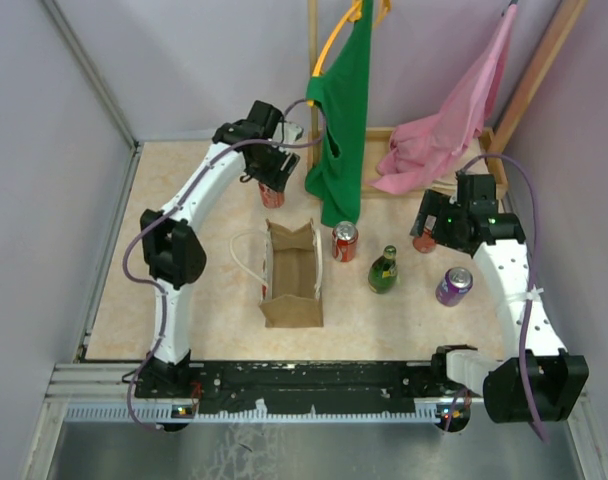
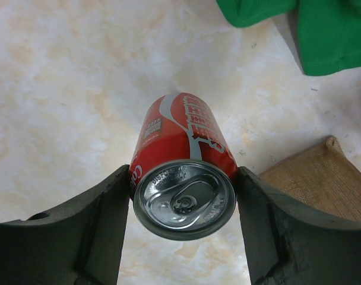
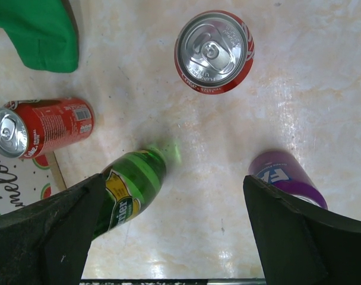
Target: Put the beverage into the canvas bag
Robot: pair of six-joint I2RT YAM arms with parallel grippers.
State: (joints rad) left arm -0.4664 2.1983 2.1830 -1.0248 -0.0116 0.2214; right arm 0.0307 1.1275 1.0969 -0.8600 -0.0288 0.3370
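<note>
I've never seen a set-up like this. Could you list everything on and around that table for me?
Canvas bag: one, tan-brown with white handles, open, table centre.
Red cans: three, red with silver tops; one back left, one just right of the bag, one further right.
Green bottle: one, green, right of the bag.
Purple can: one, purple, right side.
Garments: two, green on a yellow hanger and pink, on the wooden rack at the back.
Table: one, beige marbled.
Left gripper: dark, closed on the back-left red can.
Right gripper: dark, open, above the drinks at right.
</note>
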